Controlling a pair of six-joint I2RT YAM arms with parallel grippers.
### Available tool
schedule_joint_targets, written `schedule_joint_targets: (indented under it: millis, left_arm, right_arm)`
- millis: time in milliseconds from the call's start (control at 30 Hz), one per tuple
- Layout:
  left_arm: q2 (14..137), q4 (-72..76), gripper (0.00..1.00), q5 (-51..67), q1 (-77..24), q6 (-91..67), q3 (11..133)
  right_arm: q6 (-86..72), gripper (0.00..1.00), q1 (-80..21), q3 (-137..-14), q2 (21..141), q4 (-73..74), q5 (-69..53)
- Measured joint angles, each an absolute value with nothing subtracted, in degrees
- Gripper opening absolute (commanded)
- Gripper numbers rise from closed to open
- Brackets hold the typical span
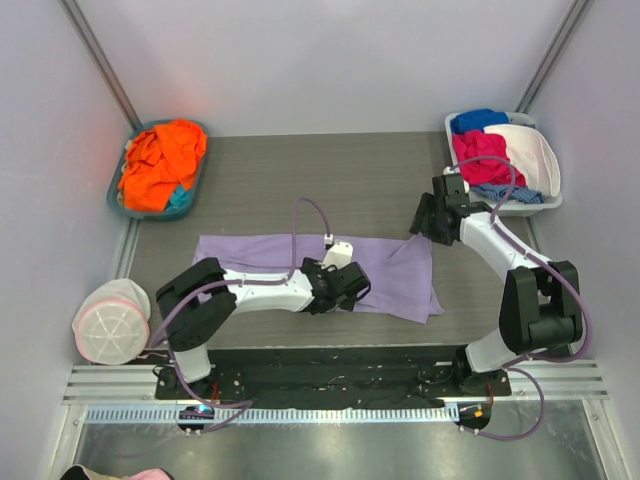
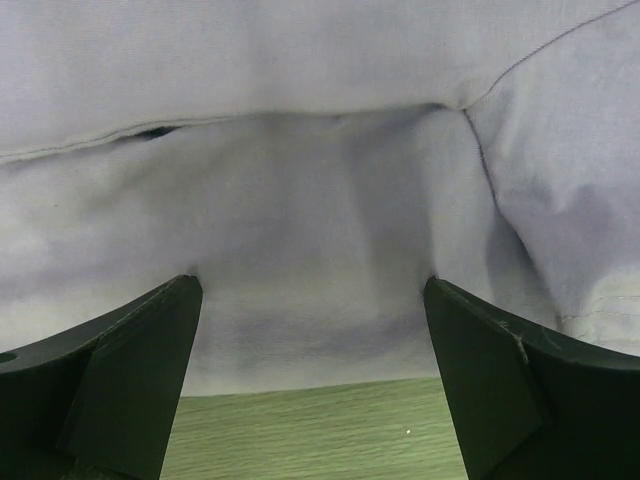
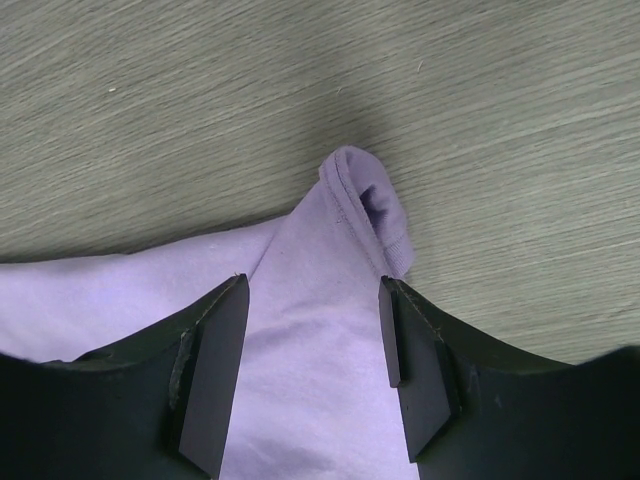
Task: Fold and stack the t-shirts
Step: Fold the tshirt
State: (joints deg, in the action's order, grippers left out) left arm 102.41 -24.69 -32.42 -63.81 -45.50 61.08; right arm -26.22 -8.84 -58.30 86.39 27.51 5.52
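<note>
You had three t-shirts showing: one lavender t-shirt (image 1: 270,250), one orange t-shirt (image 1: 160,160), one teal t-shirt (image 1: 179,199). Two baskets: left basket (image 1: 113,192), right basket (image 1: 532,209). You could count four more cloths: blue cloth (image 1: 478,120), pink cloth (image 1: 482,150), white cloth (image 1: 532,150), patterned grey-blue cloth. One pink-rimmed white pouch (image 1: 110,322). One table (image 1: 300,170). Two grippers: left gripper (image 1: 345,285), right gripper (image 1: 428,222).

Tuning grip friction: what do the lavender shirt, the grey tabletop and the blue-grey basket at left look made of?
Spread lavender short-sleeved shirt: thin matte knit cloth, probably cotton jersey; stitched hems, soft creases. Grey-brown tabletop: matte wood-grain surface, likely laminate; fine streaks. Blue-grey oval basket: apparently moulded plastic, smooth rim; too small to confirm.
</note>
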Motion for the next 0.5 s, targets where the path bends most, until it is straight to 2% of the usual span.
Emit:
schedule_joint_targets:
  millis: [300, 500]
  left_arm:
    - [101.91, -23.68, 1.00, -35.00, -65.60, -51.42, 59.02]
    - [101.84, -23.18, 1.00, -36.73, -66.59, -53.91, 58.26]
  right_arm:
    - [-25.63, 0.62, -8.62, -60.62, 87.90, 27.49, 4.67]
    - [-25.43, 0.57, -8.49, -61.60, 90.15, 27.46, 4.32]
